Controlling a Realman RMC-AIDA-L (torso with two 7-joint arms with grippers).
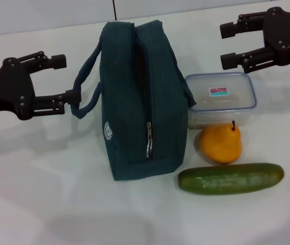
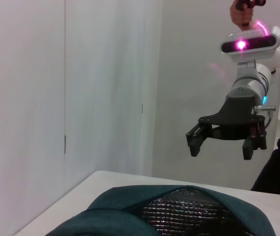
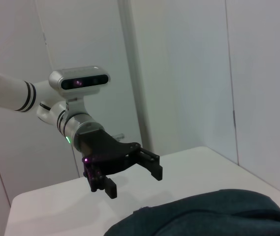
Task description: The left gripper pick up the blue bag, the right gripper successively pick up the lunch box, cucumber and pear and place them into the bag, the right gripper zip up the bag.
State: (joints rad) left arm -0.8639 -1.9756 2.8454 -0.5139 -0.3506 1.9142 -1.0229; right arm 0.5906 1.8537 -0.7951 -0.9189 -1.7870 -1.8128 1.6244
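left gripper (image 1: 62, 79): spread wide, empty, lower fingertip at the bag's strap
blue bag (image 1: 137, 97): just beside it, upright, soft fabric, will sag; best hold looks like the handle loop (image 1: 83, 87)
right gripper (image 1: 229, 46): wide, empty, above the lunch box (image 1: 220, 99)
lunch box: rigid, light, slick
pear (image 1: 221, 143), cucumber (image 1: 231, 178): nearer the robot than the right gripper, smooth, may roll

bag (image 1: 134, 97) dark teal (silver lining) | pear (image 1: 220, 143) orange | cucumber (image 1: 231, 178) green

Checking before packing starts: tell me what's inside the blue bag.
Through the blue bag's open top, only silver quilted lining shows, no items visible. The bottom is hidden by its walls.
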